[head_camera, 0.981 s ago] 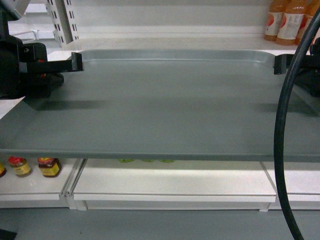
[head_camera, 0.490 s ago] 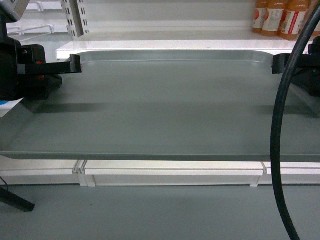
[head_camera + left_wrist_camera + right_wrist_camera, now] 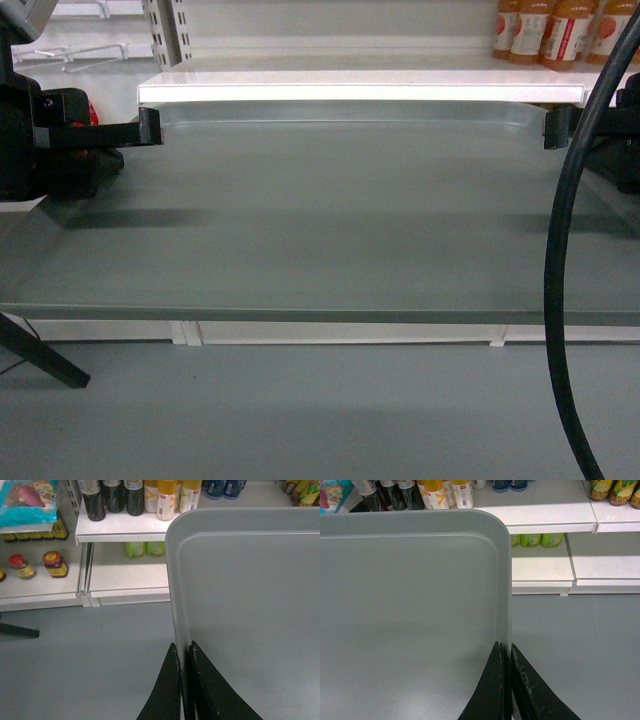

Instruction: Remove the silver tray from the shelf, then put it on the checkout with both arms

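The silver tray (image 3: 330,220) hangs level in the air in front of the shelf (image 3: 350,92), above the grey floor. My left gripper (image 3: 150,127) is shut on the tray's left rim. My right gripper (image 3: 555,127) is shut on its right rim. In the left wrist view the two black fingers pinch the rim between them at my left gripper (image 3: 184,650), with the tray (image 3: 250,605) stretching to the right. In the right wrist view my right gripper (image 3: 506,650) clamps the edge of the tray (image 3: 410,605) the same way. The checkout is out of view.
Orange juice bottles (image 3: 545,35) stand on the shelf at the upper right. Dark bottles (image 3: 107,497) and small jars (image 3: 54,563) fill shelves to the left. A thick black cable (image 3: 560,300) hangs at the right. A black stand leg (image 3: 40,355) lies on the floor at left.
The shelves have shrunk back and more grey floor shows below the tray, so the tray and both arms have drawn away from the shelf. Both grips are unchanged.
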Controlling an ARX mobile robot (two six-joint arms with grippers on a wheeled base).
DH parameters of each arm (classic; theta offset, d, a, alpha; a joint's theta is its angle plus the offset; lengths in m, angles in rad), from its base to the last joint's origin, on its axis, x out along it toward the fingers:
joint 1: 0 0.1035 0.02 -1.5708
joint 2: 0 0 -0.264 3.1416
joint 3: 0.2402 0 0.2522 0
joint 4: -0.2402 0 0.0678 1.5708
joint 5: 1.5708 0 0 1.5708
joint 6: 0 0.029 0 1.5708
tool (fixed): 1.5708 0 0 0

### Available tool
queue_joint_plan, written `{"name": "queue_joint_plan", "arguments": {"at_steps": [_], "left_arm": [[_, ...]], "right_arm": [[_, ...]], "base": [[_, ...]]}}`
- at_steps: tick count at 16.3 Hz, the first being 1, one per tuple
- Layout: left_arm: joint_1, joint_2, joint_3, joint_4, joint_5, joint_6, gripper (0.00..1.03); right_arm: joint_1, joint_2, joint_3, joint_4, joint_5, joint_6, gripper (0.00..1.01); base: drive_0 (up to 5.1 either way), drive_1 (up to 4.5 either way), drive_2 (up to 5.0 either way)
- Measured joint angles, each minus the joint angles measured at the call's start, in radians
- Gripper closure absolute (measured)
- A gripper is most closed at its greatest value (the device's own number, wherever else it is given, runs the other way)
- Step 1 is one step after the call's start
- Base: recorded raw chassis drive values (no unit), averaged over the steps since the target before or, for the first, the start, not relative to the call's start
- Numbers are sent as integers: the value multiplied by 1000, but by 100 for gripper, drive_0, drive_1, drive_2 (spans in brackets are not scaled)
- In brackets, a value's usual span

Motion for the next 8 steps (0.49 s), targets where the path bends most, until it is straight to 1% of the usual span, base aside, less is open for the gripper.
{"name": "queue_joint_plan", "arguments": {"at_steps": [8], "left_arm": [[0, -2, 0, -2, -1, 0, 100]], "right_arm": [[0, 2, 3, -7, 0, 0, 99]], "base": [[5, -413, 424]]}}
